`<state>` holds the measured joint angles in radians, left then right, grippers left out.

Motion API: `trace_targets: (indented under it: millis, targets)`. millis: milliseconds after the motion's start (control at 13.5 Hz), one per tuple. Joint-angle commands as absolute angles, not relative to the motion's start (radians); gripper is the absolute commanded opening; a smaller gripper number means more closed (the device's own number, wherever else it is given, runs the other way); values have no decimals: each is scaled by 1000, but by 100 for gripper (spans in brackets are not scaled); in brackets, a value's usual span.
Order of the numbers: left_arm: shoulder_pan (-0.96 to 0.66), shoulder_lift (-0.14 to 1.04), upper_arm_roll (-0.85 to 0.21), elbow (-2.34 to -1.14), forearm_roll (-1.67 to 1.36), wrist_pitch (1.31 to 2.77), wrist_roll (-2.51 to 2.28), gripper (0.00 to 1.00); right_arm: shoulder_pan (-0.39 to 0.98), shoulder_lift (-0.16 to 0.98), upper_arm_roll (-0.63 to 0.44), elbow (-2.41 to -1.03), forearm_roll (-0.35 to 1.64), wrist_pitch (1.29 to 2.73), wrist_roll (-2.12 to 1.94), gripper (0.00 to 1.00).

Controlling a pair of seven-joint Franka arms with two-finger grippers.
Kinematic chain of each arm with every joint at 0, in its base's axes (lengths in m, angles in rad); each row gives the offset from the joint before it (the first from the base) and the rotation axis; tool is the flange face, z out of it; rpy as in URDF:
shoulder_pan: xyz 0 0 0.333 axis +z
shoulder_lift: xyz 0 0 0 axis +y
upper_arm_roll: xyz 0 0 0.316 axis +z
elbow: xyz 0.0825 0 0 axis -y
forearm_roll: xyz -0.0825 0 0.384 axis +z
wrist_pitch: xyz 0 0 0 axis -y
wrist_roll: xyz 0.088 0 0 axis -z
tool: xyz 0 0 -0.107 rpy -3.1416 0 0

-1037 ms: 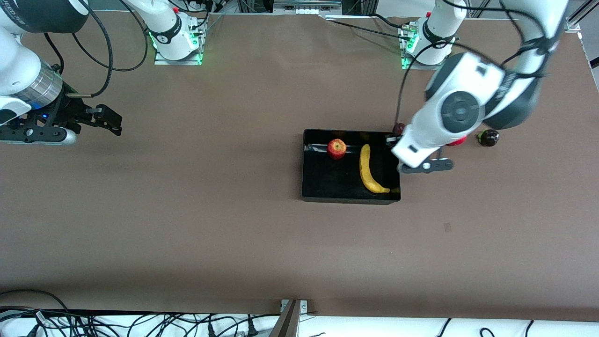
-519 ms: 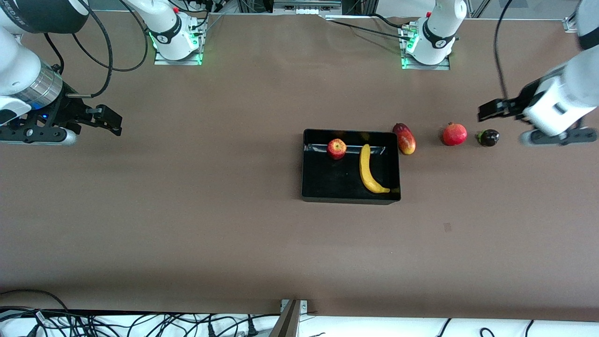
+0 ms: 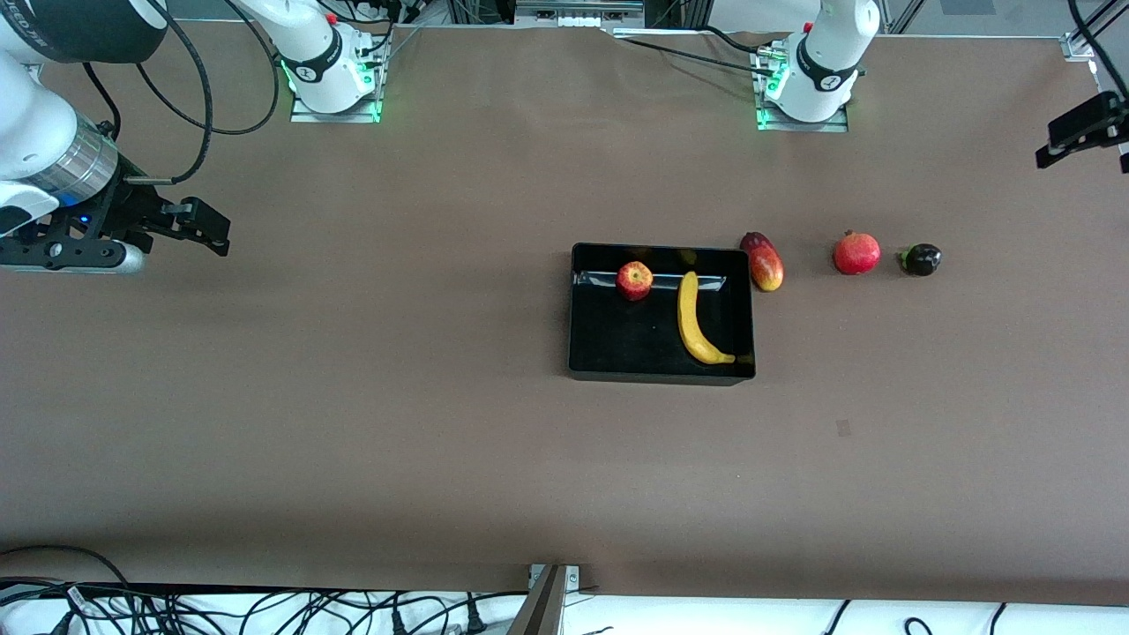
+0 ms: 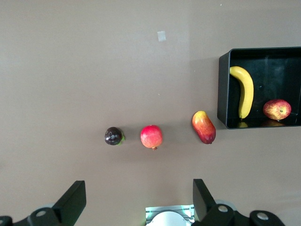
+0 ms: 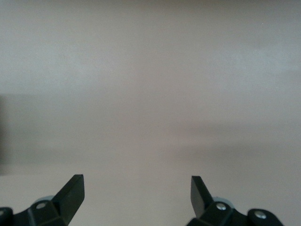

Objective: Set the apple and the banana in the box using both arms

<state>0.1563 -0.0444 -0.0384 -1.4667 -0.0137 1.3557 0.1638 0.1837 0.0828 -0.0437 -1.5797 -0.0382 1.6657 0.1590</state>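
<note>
Item, closing step: we find apple and banana lying in the box, both hands, left and right, wide, empty, the right parked over bare tabletop, the left still moving; nothing left but getting clear.

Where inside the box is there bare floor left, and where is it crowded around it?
In the box, bare floor lies below the apple, from the banana toward the right arm's end. Crowded: the mango hugs the wall at the left arm's end, with the pomegranate and dark fruit farther along.
</note>
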Motion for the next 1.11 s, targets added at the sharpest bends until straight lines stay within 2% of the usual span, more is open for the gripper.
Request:
trace_targets:
  millis: [0, 222, 444, 1037]
  targets:
    - [97, -69, -5, -1393, 12, 1341, 183, 100, 176, 86, -35, -1566, -49, 1661, 166, 100]
    - [37, -72, -40, -1396, 129, 1342, 183, 100, 176, 86, -35, -1566, -49, 1661, 166, 100]
    - [35, -72, -57, -1459, 88, 1347, 180, 100, 176, 86, -35, -1565, -49, 1661, 164, 100]
    - [52, -58, -83, -1583, 41, 1517, 117, 100, 176, 87, -35, -1566, -49, 1663, 166, 100]
